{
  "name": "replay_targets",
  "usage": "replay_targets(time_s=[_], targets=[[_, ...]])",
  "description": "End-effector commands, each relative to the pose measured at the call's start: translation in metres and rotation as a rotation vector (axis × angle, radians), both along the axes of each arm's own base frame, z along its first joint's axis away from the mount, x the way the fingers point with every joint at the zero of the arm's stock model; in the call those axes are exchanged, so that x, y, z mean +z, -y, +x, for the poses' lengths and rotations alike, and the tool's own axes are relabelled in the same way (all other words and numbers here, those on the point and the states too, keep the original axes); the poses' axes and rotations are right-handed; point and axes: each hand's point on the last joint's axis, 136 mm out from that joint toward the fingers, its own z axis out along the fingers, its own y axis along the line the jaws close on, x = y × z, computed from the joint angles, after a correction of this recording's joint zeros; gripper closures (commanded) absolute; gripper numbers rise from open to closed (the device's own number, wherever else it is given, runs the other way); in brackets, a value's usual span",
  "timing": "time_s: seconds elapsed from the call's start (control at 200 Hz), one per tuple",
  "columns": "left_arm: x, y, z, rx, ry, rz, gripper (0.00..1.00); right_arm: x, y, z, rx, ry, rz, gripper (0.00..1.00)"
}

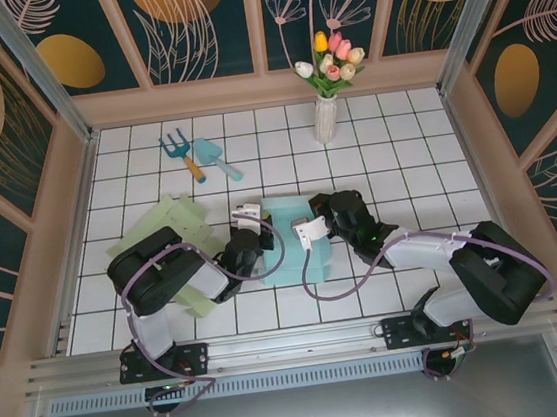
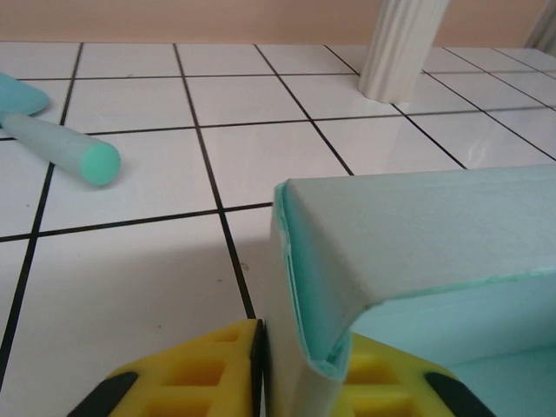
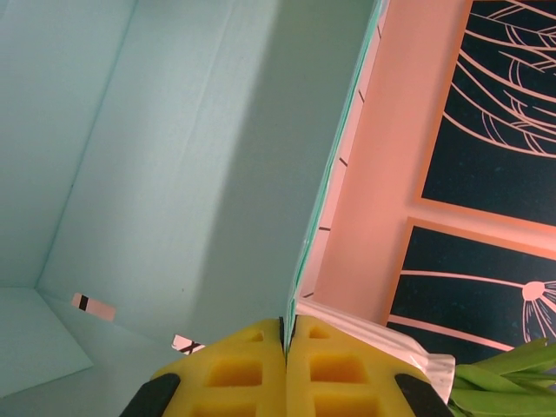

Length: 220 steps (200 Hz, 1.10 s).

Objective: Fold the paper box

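Top view: paper box point(image 1: 281, 213) sits mid-counter, between the two arms, part-erected with its walls up. The left tool point(image 1: 248, 215) is on its left wall and the right tool point(image 1: 309, 231) on its right side. Spare flat sheets point(image 1: 175, 230) lie left of it; the fork point(image 1: 179, 149), trowel point(image 1: 214, 158) and vase point(image 1: 326, 118) are further back, well apart. Left wrist: left tool point(image 2: 300, 378) is clamped across the box point(image 2: 417, 234) wall, one yellow pad on each face, right at a corner where the top edge is rolled over inward; the trowel handle point(image 2: 69, 149) lies far left on the tiles. Right wrist: right tool point(image 3: 285, 365) is clenched, pads together, with the thin edge of a box point(image 3: 174, 148) wall running into the seam, so it's pinching that wall; the box interior is on the left of the wall. My read: mid-fold, both sides pinned while a double wall gets tucked. The next move needs the rolled flap pushed down inside until it seats, with the right grip holding the box square; the thin card could buckle at that corner.
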Motion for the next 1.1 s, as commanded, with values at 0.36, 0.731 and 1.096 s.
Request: replay_targets(time_s=[0.36, 0.731, 1.096], targets=[[-0.018, -0.074, 0.015, 0.468, -0.013, 0.087, 1.00, -0.010, 0.010, -0.005, -0.023, -0.071, -0.001, 1.00], [0.004, -0.032, 0.016, 0.248, -0.026, -0.033, 0.65, -0.017, 0.006, -0.006, -0.015, -0.099, 0.008, 1.00], [-0.009, -0.024, 0.028, 0.265, 0.003, 0.012, 0.68, -0.018, 0.003, -0.009, -0.005, -0.106, 0.008, 1.00]])
